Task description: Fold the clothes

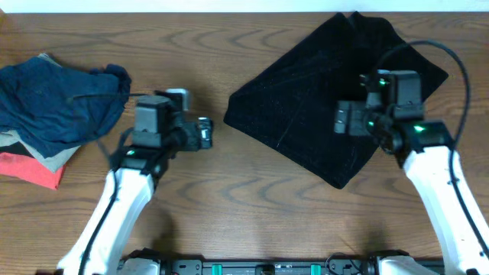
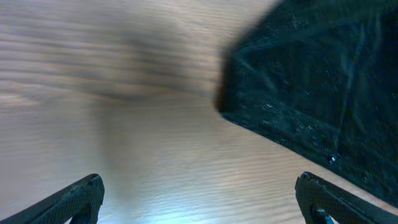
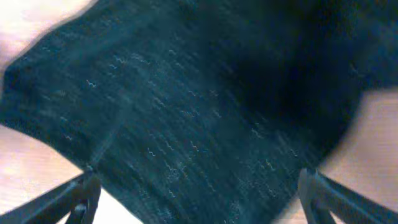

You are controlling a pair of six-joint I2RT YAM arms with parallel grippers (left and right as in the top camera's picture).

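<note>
A black garment (image 1: pixel 306 107) lies folded flat on the wooden table at centre right. It also shows in the left wrist view (image 2: pixel 317 93) and fills the right wrist view (image 3: pixel 199 112). My right gripper (image 1: pixel 341 121) is open and empty above the garment's right half; its fingertips (image 3: pixel 198 199) straddle the cloth without touching it. My left gripper (image 1: pixel 205 134) is open and empty over bare wood, just left of the garment's left corner; its fingertips (image 2: pixel 199 199) are wide apart.
A pile of unfolded clothes lies at the far left: a dark blue garment (image 1: pixel 57 95) on top, a tan one (image 1: pixel 46 156) and a red one (image 1: pixel 34 172) beneath. The table's back edge runs along the top.
</note>
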